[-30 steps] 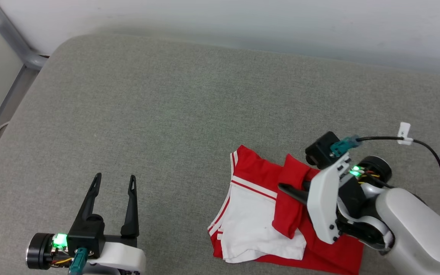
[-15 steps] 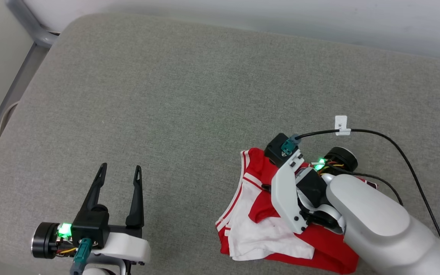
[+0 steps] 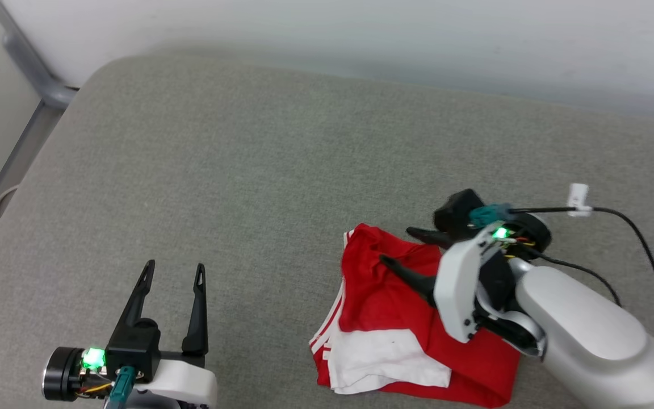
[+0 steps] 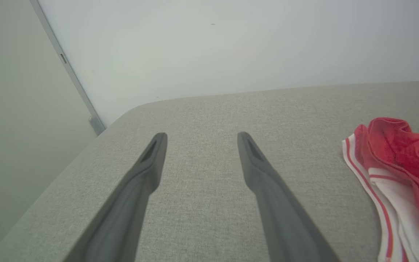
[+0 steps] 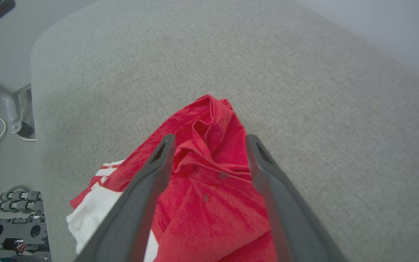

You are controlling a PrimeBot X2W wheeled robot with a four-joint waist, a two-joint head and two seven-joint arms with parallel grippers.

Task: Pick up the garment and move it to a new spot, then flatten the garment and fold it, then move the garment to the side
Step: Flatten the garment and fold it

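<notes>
We count two right fingers (image 5: 155, 174), long, dark and tapered. They are spread apart and released, gripping nothing, and red cloth shows in the gap between them. Our two left fingers (image 3: 195, 312) stand just as wide and empty at the lower left of the head view, over bare fabric. There is one garment (image 3: 386, 301), crumpled red cloth with a white sleeve and red-and-white striped trim, lying at the lower right on the grey woven pad (image 3: 259, 170) with its rounded corner.
</notes>
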